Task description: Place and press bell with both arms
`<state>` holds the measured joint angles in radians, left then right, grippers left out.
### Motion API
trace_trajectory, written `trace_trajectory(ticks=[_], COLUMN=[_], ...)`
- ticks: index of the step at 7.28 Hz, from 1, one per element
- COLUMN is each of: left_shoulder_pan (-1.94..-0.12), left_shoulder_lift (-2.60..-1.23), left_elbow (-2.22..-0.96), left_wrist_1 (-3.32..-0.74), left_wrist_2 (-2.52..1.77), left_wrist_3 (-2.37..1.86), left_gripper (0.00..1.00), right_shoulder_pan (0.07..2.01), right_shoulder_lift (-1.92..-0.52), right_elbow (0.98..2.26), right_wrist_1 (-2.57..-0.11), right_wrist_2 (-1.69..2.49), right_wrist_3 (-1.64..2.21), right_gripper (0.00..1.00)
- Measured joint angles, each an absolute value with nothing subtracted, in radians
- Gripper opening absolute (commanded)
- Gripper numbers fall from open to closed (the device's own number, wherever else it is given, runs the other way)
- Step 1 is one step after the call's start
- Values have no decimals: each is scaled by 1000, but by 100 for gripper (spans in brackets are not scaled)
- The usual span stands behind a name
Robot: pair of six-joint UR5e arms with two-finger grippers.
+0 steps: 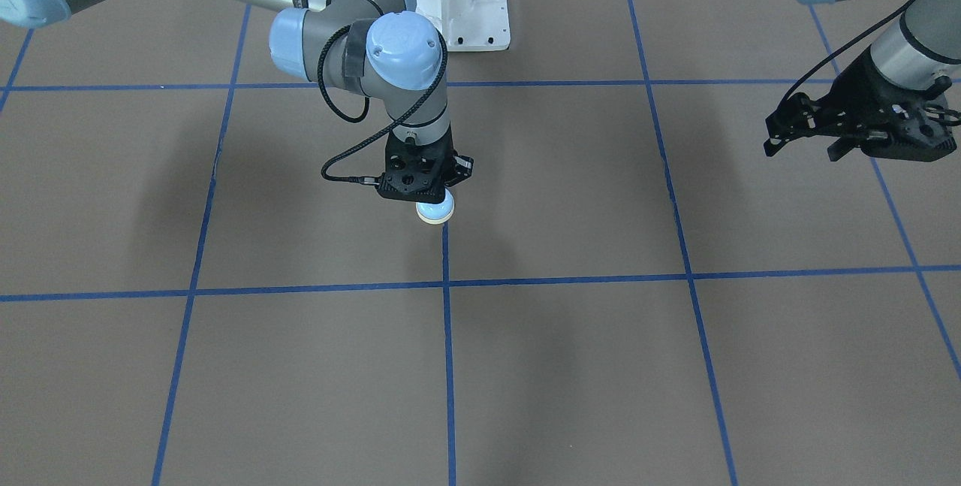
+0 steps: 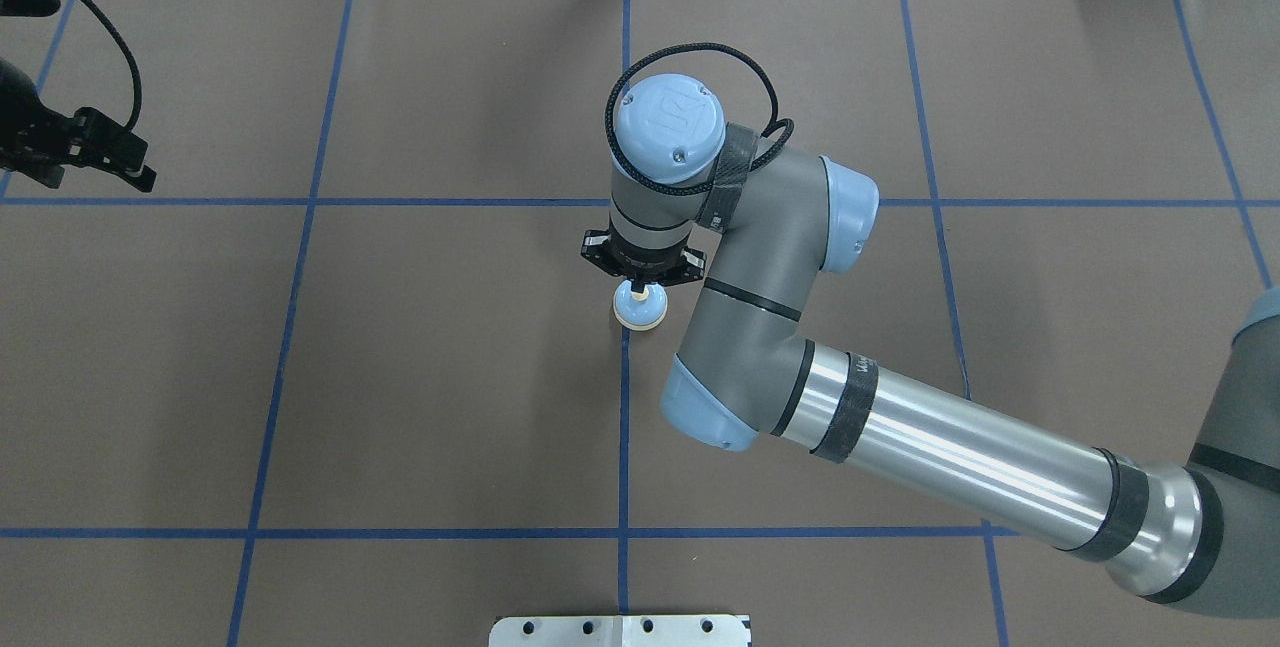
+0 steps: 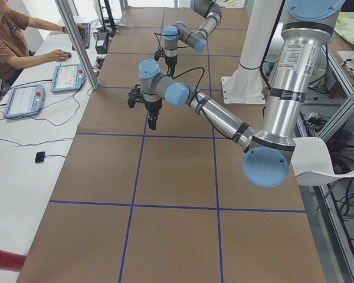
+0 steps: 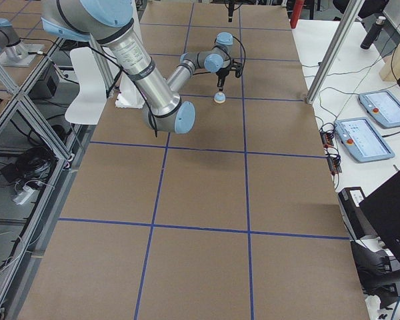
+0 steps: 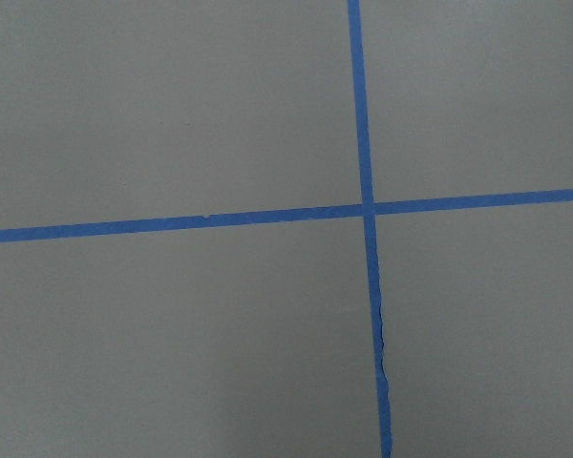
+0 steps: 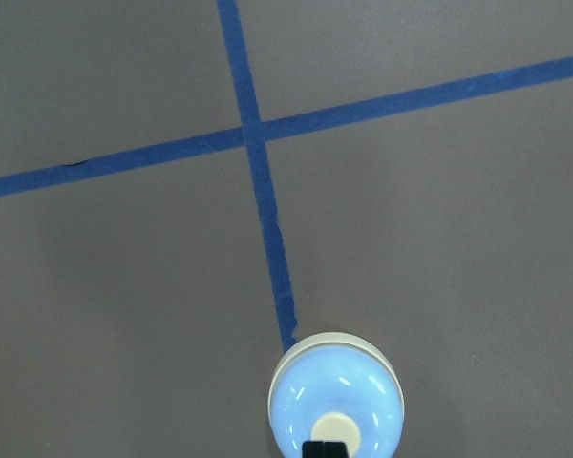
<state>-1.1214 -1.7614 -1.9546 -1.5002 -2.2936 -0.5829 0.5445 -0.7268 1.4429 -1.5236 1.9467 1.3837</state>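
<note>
The right arm point(image 2: 950, 437) reaches from the robot's right side in to the table's middle, forearm low and nearly level, then turns down at the end. The right gripper point(image 2: 641, 282) points straight down close to the table, its fingers point(image 6: 325, 448) pressed together. The left arm point(image 1: 912, 43) is held out on the robot's left side, well apart from the other. The left gripper point(image 1: 775, 140) hangs high above the table, pointing down; its fingers are wide open.
</note>
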Motion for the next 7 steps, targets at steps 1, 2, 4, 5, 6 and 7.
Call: trace_trajectory(ticks=[1, 2, 4, 5, 6, 7], left_shoulder_pan=[-1121, -1121, -1121, -1121, -1121, -1121], left_shoulder_lift=[-1761, -1761, -1760, -1760, -1760, -1759], left_elbow=[-1955, -1956, -1957, -1958, -1959, -1960], left_wrist_1=[-1500, -1500, -1501, -1501, -1500, -1500], left_wrist_2=[-2292, -2290, -2281, -2279, -2278, -2278], left_wrist_3=[-583, -583, -584, -585, -585, -585], left_gripper=[99, 99, 99, 99, 99, 99], right_shoulder_pan=[543, 541, 534, 539, 567, 616], right_shoulder_lift=[-727, -727, -726, -726, -730, -754], right_elbow=[1433, 1422, 1388, 1385, 1398, 1447], right_wrist_1=[-1520, -1516, -1472, -1454, -1450, -1452], right_wrist_2=[1947, 1947, 1947, 1952, 1987, 2042], right_wrist_3=[1382, 1381, 1380, 1379, 1378, 1372], right_gripper=[0, 0, 0, 0, 0, 0])
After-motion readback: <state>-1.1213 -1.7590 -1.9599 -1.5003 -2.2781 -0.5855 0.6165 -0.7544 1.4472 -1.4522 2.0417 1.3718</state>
